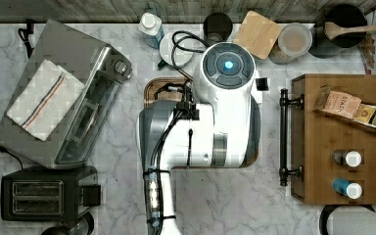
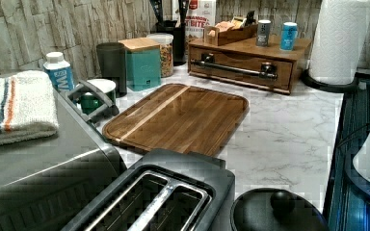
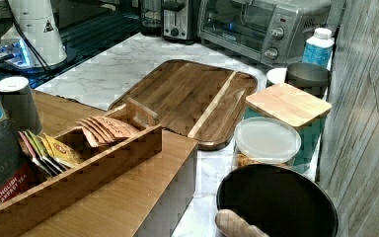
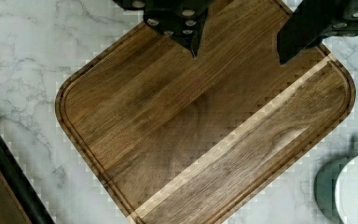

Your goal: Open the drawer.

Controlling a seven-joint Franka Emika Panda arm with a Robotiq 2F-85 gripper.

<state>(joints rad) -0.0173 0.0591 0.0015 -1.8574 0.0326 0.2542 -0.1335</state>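
The hand (image 4: 237, 53) (fingers apart) hangs over the cutting board (image 4: 205, 121) — drawer (image 2: 238, 67) closed.

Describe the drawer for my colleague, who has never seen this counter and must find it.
On the white marble counter, beyond the dark wooden cutting board, stands a low bamboo box cabinet with tea packets and small bottles on top. The wide shallow brown wooden drawer is its front, the only piece with a long black bar handle.

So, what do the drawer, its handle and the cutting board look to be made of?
The drawer looks like medium-brown wood, possibly bamboo, with a smooth satin face and faint grain. Its bar handle appears to be black metal with a dull sheen, though painted finish can't be ruled out. The cutting board looks like dark oiled hardwood: clear grain, one pale inlaid strip.
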